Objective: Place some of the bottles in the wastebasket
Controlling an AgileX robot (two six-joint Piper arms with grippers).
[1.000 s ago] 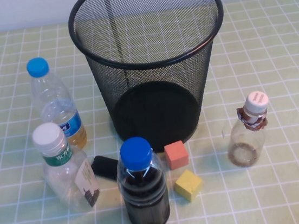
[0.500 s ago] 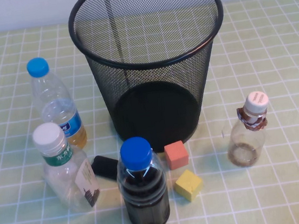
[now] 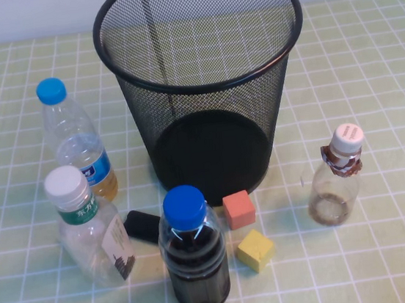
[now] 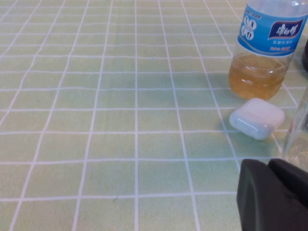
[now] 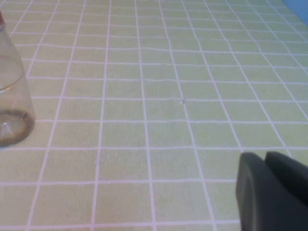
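So the wastebasket (image 3: 204,85) is standing upright toward the back middle of the green checked tablecloth (image 3: 369,64), mesh walls, solid black base, way taller than anything around it, and nothing is showing inside it through the mesh. Four bottles are standing around it, all upright. On my left side there's the tall blue-capped bottle (image 3: 75,141) with a bit of amber liquid at the bottom and a blue label, and just in front of it the squat white-capped bottle (image 3: 90,228) with the green-white label. A small black thing (image 3: 143,225) lies on the cloth between that one and the dark bottle with the blue cap (image 3: 193,252), which is closest to me, right in front of the basket. Next to it sit a red cube (image 3: 238,209) and a yellow cube (image 3: 255,250), close together but not quite touching. Over on my right, well apart from the rest, is the small bottle with the brown neck wrap (image 3: 336,176) and white cap. My left gripper (image 4: 274,195) is low over the cloth near the amber bottle, with a little white case (image 4: 257,118) lying beside that bottle's base; my right gripper (image 5: 272,190) is low over bare cloth off to the side of the small bottle. Neither is holding anything, and both have their fingers together.
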